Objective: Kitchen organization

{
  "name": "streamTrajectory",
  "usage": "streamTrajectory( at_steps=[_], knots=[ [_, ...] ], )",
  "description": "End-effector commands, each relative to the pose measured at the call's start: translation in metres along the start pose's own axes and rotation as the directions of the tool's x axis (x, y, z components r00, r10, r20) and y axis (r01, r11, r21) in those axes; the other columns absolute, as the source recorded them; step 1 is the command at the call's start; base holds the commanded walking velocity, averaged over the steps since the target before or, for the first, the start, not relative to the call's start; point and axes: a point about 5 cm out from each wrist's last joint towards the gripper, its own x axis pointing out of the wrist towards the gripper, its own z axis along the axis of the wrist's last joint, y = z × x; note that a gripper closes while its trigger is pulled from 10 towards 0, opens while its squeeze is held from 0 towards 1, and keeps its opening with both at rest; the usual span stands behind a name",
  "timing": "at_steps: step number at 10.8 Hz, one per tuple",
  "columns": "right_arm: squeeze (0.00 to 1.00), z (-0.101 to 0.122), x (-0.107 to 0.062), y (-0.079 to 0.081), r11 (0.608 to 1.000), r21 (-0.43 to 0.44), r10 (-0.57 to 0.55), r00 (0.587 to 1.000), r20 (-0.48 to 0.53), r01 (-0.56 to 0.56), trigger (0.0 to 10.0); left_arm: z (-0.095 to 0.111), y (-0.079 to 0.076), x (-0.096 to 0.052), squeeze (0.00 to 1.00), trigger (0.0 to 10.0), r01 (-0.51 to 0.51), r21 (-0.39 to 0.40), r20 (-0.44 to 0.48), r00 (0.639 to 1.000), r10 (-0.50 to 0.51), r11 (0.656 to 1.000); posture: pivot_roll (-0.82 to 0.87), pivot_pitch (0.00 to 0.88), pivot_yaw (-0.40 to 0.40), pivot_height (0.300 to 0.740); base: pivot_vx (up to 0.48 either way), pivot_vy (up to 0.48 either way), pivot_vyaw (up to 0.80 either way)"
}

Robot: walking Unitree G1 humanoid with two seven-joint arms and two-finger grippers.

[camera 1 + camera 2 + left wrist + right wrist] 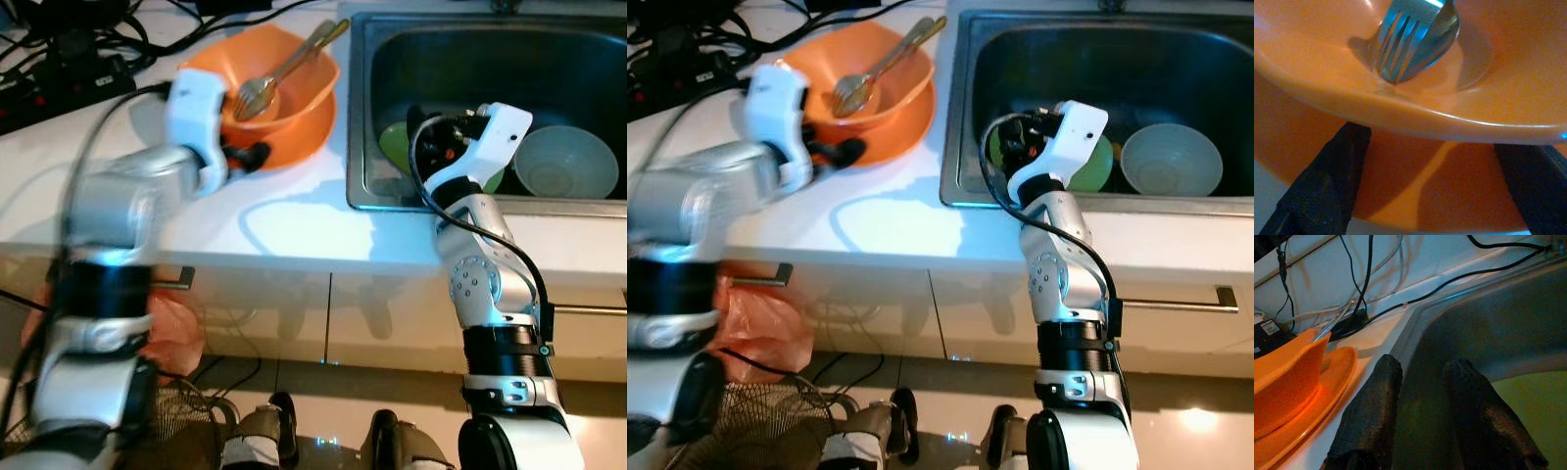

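An orange bowl (294,93) holding a fork (257,95) and a spoon (318,39) sits on an orange plate (309,137) on the white counter. My left gripper (250,154) is at the plate's near-left edge. In the left wrist view its fingers (1327,186) stand wide apart, open, either side of the plate's rim under the bowl (1449,117). My right gripper (436,137) reaches into the steel sink (490,59), just over a green plate (395,147). Its fingers (1376,401) are close together with nothing between them. A pale bowl (566,162) lies in the sink to the right.
Black cables and a power strip (59,69) crowd the counter's back left. Under the counter are cabinet doors with a handle (1176,304), an orange plastic bag (759,323) and a wire basket (764,421) on the floor.
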Motion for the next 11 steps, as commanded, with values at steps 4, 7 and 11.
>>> streamTrajectory(
  at_steps=[4, 7, 11],
  knots=[
    [0.0, -0.006, 0.0, 0.003, 1.0, 0.006, 0.01, 1.0, -0.023, -0.01, 10.0, -0.021, 0.005, -0.036, 0.0, 10.0, 0.044, -0.013, -0.131, 0.99, -0.045, 0.999, 0.17, 0.251, 0.064, 0.74, 0.0, 0.0, 0.0],
    [0.0, -0.007, 0.0, 0.002, 1.0, 0.006, 0.01, 0.999, -0.03, -0.01, 10.0, -0.038, 0.004, -0.066, 0.0, 10.0, 0.025, -0.021, -0.189, 0.982, -0.028, 0.999, 0.19, 0.264, 0.05, 0.74, 0.0, 0.0, 0.0],
    [0.0, -0.007, 0.001, 0.001, 1.0, 0.007, 0.007, 1.0, -0.031, -0.007, 10.0, 0.005, 0.001, -0.07, 0.0, 10.0, -0.063, 0.109, 0.127, 0.991, 0.049, 0.992, 0.18, 0.262, 0.042, 0.74, 0.0, 0.0, 0.0]
  ],
)
